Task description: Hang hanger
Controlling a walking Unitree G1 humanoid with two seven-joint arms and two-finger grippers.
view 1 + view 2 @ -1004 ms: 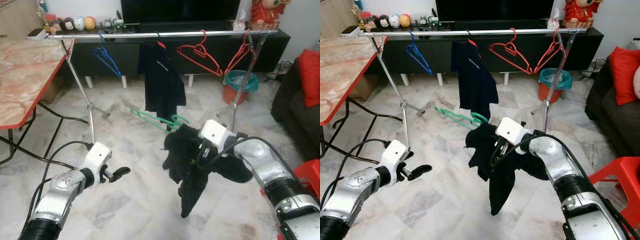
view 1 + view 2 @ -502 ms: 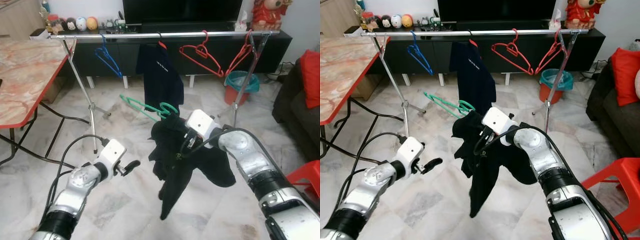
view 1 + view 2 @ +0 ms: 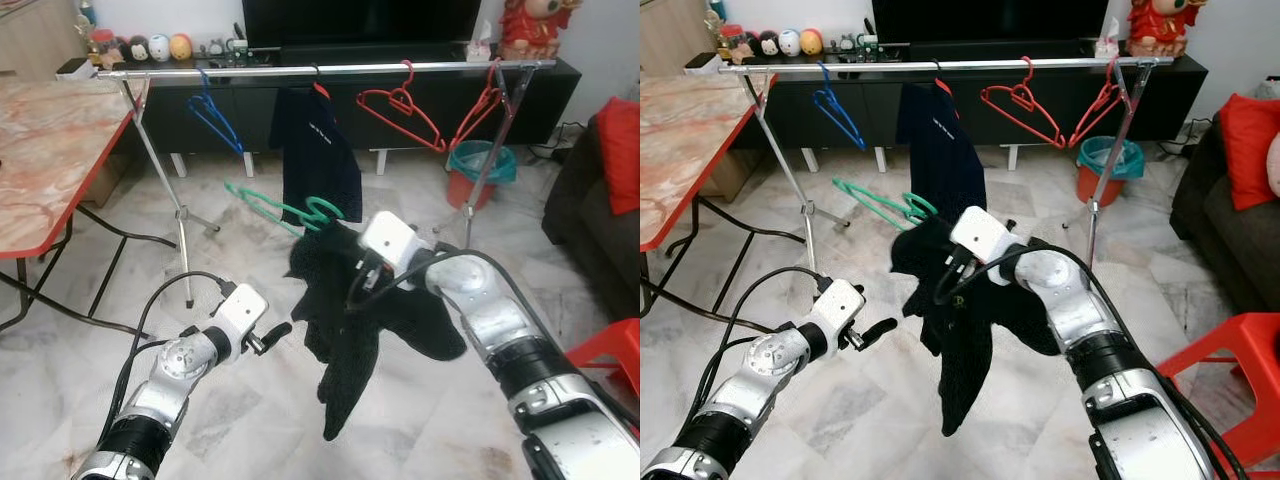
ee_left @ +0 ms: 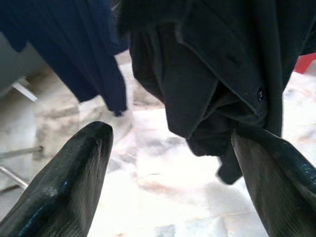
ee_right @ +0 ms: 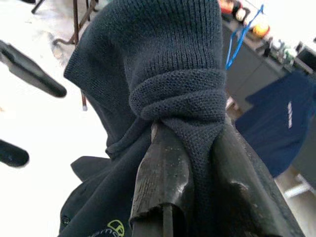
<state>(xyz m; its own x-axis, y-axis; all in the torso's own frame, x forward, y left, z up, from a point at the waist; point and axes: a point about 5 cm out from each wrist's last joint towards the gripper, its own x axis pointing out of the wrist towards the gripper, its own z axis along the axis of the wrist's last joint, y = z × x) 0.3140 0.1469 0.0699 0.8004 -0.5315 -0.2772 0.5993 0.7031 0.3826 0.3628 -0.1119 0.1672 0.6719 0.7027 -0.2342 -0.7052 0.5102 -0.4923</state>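
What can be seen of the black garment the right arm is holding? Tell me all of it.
The black garment is a dark knitted top, ribbed in the right wrist view, with a small button and a yellow-green logo. It hangs bunched and crumpled, one long end dangling toward the marble floor. The right tool is shut on a gathered fold of it. A green hanger sticks out from its top, hook up. It hangs in front of the clothes rail, not on it. The open left tool is close beside it, not touching.
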